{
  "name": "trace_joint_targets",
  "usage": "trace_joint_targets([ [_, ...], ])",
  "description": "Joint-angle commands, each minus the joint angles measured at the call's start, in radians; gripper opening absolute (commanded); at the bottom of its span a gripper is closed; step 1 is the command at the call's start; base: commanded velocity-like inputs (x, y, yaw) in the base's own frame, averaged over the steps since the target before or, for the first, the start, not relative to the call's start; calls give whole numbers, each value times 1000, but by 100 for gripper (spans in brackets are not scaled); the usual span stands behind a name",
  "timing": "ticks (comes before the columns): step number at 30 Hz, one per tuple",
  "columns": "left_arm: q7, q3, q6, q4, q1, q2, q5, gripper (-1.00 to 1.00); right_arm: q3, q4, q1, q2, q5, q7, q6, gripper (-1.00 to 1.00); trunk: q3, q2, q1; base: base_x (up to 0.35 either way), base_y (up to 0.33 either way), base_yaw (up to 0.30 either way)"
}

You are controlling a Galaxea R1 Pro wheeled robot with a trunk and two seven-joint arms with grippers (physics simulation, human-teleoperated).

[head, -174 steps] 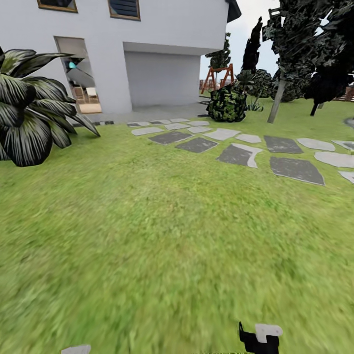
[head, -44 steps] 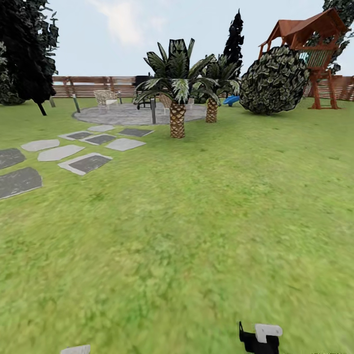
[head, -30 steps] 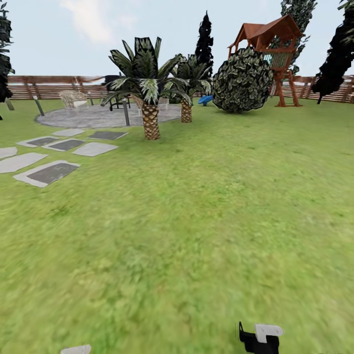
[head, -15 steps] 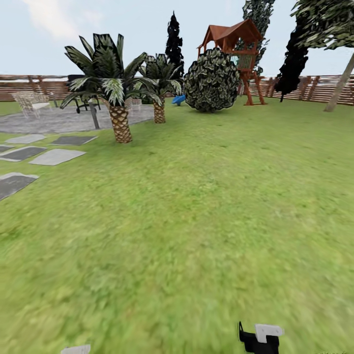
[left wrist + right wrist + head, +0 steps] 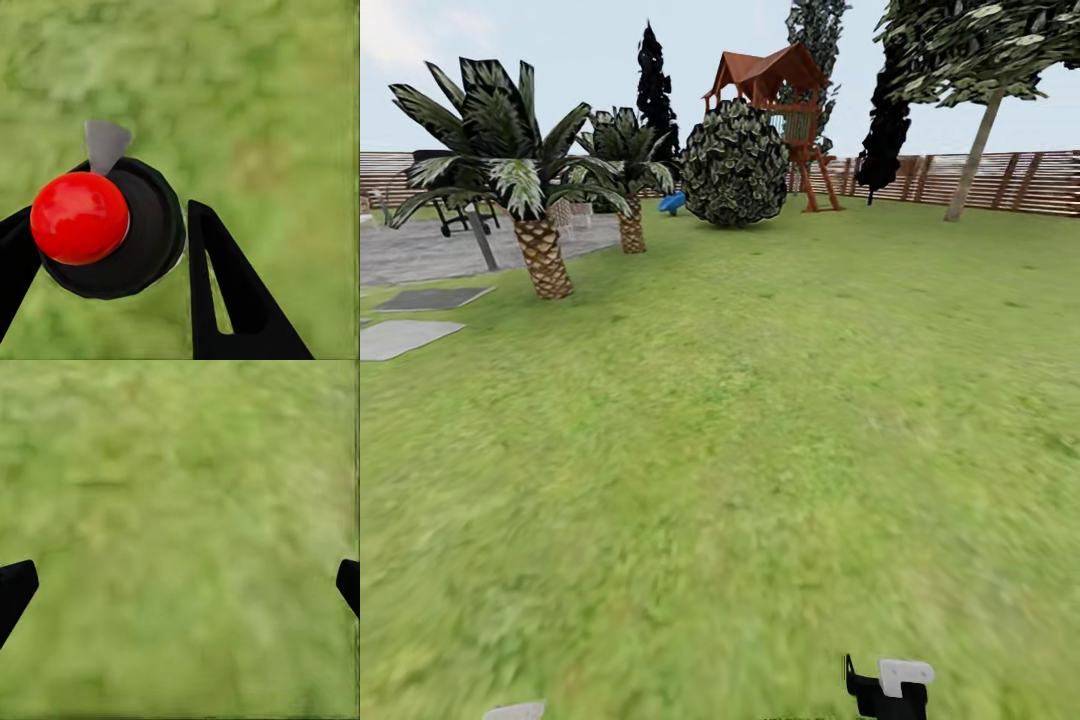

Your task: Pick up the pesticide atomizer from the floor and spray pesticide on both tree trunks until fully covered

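Jaws, left gripper (image 5: 105, 262): dark fingers set on either side of the pesticide atomizer (image 5: 112, 232), apparently closed on it. Seen end-on from above: red round cap on a black round body, pale grey wedge-shaped nozzle piece jutting from one edge.
Jaws, right gripper (image 5: 180, 585): spread wide, only the two dark fingertips at the frame edges, nothing between them, lawn beneath.

Location of atomizer: carried in the left gripper over the lawn (image 5: 740, 450), off the ground.

Axis and pointing: long axis runs along the wrist camera's line of sight, so it looks roughly upright over the grass; the grey nozzle piece points sideways off the body. Its heading relative to the trees cannot be told.

Surroundings, head view: tall tree (image 5: 972, 150) with a pale leaning trunk at far right before the slat fence (image 5: 1030, 180); short palm (image 5: 545, 255) at left; round bush (image 5: 735, 165); play tower (image 5: 780, 90).

Step in hand, judged: travel toward a tree. Advice: steer for the pale trunk at right, keep the atomizer upright and firmly held, stop near the trunk, then turn the nozzle squarely at the bark before spraying.
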Motion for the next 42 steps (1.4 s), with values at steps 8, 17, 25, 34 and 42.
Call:
trace_joint_targets([
  [8, 4, -9, 0, -1, 0, -2, 7, -100, -4, 2, -1, 1, 11, -6, -2, 100, -1, 0, 0, 184, 0, -300],
  [17, 5, -8, -1, 0, 0, 1, 17, -100, -4, 2, -1, 2, 11, -6, -2, 100, -1, 0, 0, 338, 0, -300],
  [25, 5, -9, -3, 0, 0, 5, 71, -100, -4, 2, -1, 2, 11, -6, -2, 100, -1, 0, 0, 340, 0, -300],
  [34, 5, -8, -1, 0, 0, 4, 108, -100, -4, 2, -1, 3, 11, -6, -2, 100, -1, 0, 0, 340, 0, -300],
  [42, 4, -11, -1, 0, 0, 1, 120, -100, -4, 2, -1, 4, 11, -6, -2, 100, -1, 0, 0, 340, 0, -300],
])
